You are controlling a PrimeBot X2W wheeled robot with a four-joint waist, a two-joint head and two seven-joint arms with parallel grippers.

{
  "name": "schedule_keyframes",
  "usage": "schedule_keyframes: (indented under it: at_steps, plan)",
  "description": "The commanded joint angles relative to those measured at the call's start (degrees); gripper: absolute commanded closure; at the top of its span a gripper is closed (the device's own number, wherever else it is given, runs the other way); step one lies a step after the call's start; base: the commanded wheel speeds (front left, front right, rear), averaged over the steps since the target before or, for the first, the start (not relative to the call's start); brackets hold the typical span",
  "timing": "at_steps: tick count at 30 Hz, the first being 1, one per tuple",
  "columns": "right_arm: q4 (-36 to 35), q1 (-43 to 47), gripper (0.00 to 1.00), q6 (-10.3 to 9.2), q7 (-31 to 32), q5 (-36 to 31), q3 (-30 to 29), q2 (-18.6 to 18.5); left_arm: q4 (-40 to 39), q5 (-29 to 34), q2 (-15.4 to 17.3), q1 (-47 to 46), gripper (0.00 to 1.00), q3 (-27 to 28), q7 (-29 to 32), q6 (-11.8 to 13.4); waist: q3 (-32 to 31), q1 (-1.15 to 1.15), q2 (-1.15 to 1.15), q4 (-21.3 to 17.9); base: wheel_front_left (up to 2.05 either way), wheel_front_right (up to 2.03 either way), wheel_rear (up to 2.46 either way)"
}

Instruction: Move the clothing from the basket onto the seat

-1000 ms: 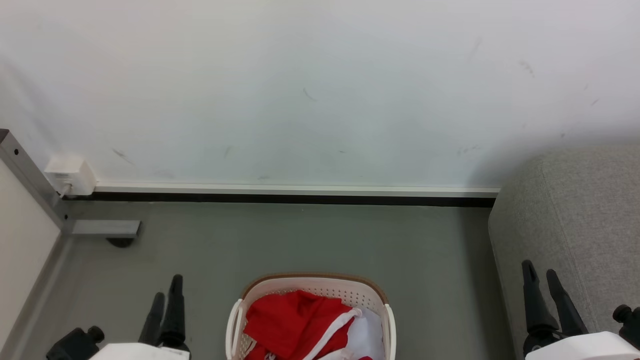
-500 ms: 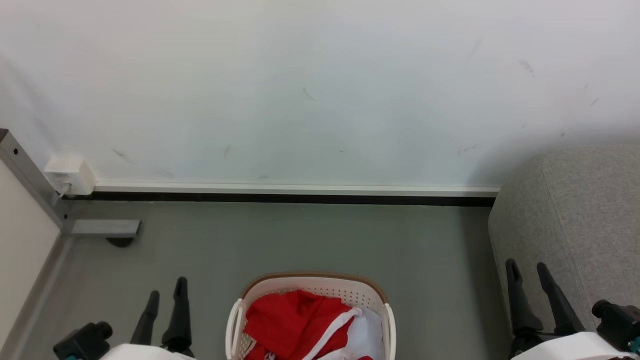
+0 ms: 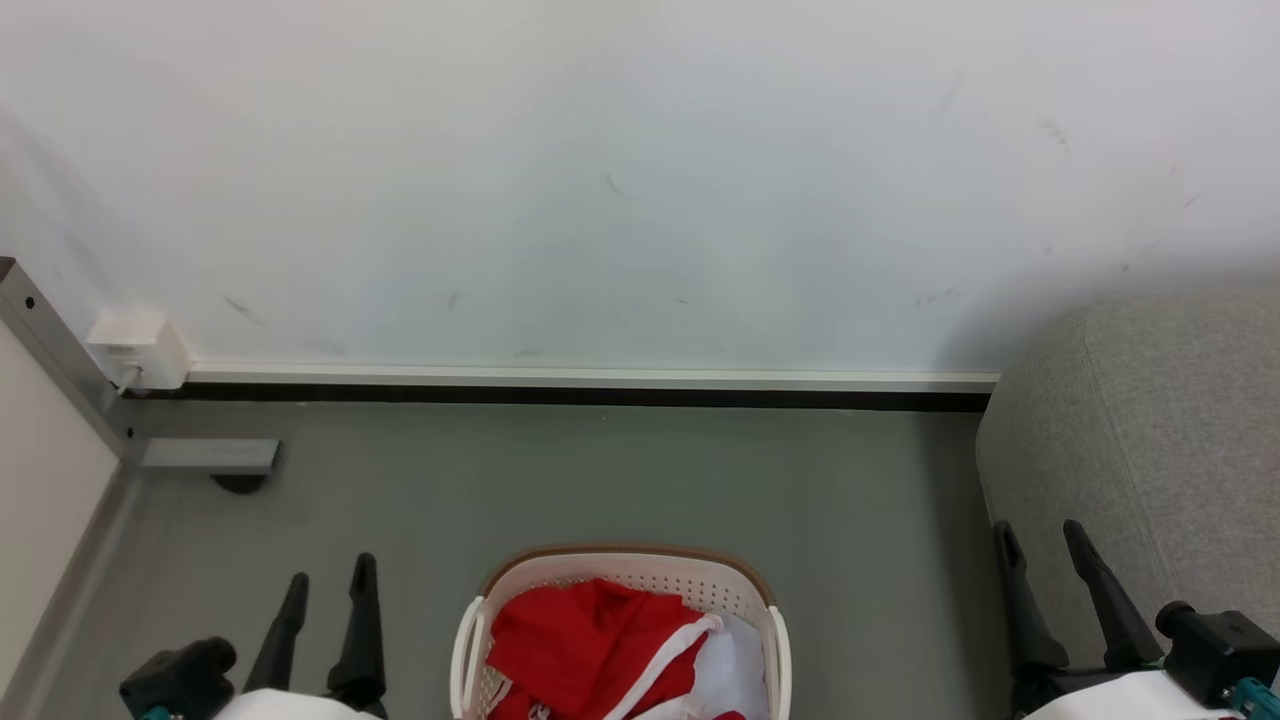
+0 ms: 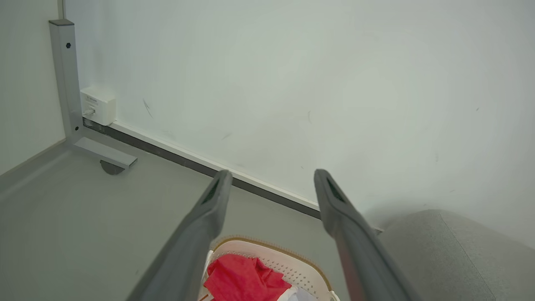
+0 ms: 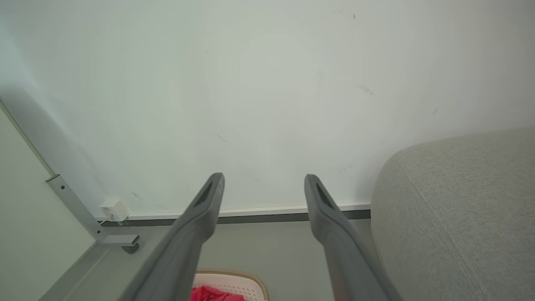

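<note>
A: Where's everything?
B: Seat (image 3: 1150, 430) on the right, basket (image 3: 620, 565) near it, clothing (image 3: 580, 640) heaped inside.
A: How will it handle?
B: Likely light, soft and floppy. Pinch a raised red fold. Left gripper (image 3: 331, 570) and right gripper (image 3: 1038, 528) are both spread wide and empty.
A: Any writing?
B: The label on the wall box (image 4: 97, 105) is too small to read.

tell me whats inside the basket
The basket holds red clothing with white trim, and pale white fabric at its right. Whatever lies under that pile is covered.
</note>
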Motion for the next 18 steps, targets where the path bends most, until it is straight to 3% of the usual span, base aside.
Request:
schedule_keyframes:
  at_steps: [1, 18]
  plan:
    - [-0.33, -0.37, 0.0, -0.07, -0.65, -1.67, -0.23, -0.25, -0.29, 2.21, 0.72, 0.21, 0.0, -0.03, -0.68, 0.04, 0.02, -0.01, 0.0, -0.08, 0.0, 0.0, 0.0]
    - [1.18, 0.81, 0.0, -0.09, -2.89, -7.78, -1.37, 0.53, 1.15, 10.84, 1.62, 1.29, 0.0, 1.24, -2.89, -0.26, -0.08, -0.01, 0.0, -0.14, 0.0, 0.0, 0.0]
